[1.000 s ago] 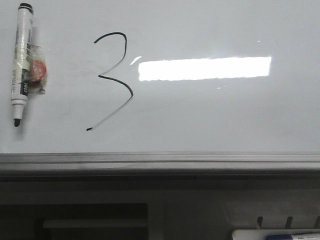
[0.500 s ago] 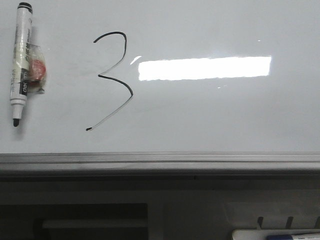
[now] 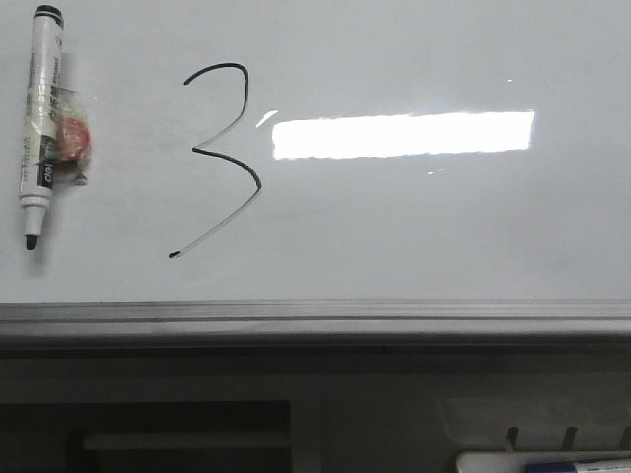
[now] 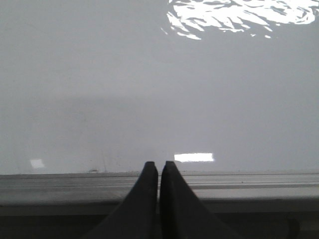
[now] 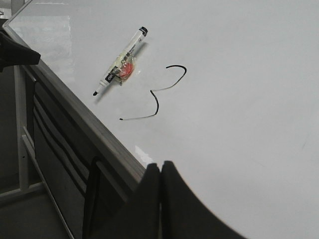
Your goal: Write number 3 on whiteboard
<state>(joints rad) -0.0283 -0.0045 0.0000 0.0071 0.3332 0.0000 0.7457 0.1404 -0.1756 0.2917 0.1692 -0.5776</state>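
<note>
1. Front view: bright, even overhead light. A hard white rectangular glare (image 3: 404,135) sits on the glossy whiteboard (image 3: 444,227), right of the number 3 (image 3: 222,158), whose strokes stay crisp.
2. Below the grey rail (image 3: 315,320) the scene falls dim and murky.
3. Left wrist view: soft and hazy, with a rippled glare (image 4: 239,12) at the far edge; the left claw (image 4: 159,169) is a dark silhouette.
4. Right wrist view: evenly lit and sharp; the right claw (image 5: 160,172) is black and featureless.

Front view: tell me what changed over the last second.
Nothing visibly changed. The number 3 is drawn on the whiteboard, and the marker lies uncapped to its left in the same spot. Neither tool appears in the front view.
</note>
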